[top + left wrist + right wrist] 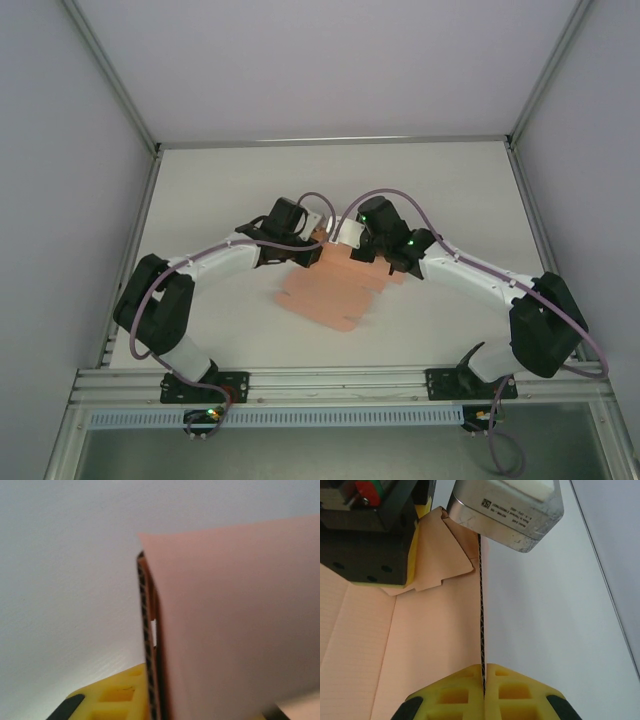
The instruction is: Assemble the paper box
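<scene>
From the top camera I see the paper box [330, 295] as a salmon-pink die-cut sheet, mostly flat, about midway between the left and right edges of the worktop [220, 190] and a little nearer its near edge than its far one. Both arms reach inward over the sheet's far side, and there the card is lifted off the surface. On my right wrist feed, the right gripper [484, 680] has its two yellow fingers [455, 695] pressed together on a raised panel. The panel's corrugated edge runs straight up from between them, so it is clamped on the card. Beyond that edge I see a folded flap bent against the yellow pad of the left gripper [300, 252], with a silver-cased module [505, 510] just above it. On my left wrist feed, one yellow finger [117, 695] sits just beside the upright card edge at the bottom. The pink panel covers the right side, hiding the other finger. I cannot tell whether that pincer is pinching the card or standing slightly apart.
</scene>
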`<state>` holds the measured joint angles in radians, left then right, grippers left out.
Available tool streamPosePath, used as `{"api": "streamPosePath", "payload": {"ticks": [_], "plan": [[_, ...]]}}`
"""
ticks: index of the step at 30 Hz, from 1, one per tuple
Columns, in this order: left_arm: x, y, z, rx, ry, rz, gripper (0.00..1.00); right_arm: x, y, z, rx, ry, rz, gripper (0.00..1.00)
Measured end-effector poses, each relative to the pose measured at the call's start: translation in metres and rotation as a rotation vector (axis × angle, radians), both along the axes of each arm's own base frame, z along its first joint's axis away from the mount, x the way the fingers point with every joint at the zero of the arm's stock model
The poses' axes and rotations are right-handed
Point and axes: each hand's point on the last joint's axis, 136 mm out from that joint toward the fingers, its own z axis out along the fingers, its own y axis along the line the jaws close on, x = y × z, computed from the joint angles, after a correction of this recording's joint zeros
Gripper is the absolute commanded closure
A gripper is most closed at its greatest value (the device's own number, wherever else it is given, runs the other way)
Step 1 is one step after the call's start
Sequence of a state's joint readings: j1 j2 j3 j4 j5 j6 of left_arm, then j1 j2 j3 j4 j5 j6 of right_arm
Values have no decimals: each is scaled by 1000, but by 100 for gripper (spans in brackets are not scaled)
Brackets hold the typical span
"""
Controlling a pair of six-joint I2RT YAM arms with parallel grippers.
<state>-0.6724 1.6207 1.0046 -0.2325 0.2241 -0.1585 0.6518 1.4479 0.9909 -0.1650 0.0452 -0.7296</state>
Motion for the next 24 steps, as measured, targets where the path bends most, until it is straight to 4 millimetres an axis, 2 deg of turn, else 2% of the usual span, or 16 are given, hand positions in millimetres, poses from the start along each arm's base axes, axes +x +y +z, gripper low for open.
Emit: {"api": "streamPosePath", "payload": {"ticks": [7,18,22,24], "plan": [[1,-5,4,-24,-7,-13,71,0,0,0,0,2,-2,100],[2,-13,7,-66,-32,-50,72,-5,-3,-2,6,27,-3,100],[5,-15,8,-79,-51,-53,70,-7,-4,0,25,35,-4,100],[5,-17,7,-92,-58,-57,66,-8,-4,-1,28,43,-3,100]]}}
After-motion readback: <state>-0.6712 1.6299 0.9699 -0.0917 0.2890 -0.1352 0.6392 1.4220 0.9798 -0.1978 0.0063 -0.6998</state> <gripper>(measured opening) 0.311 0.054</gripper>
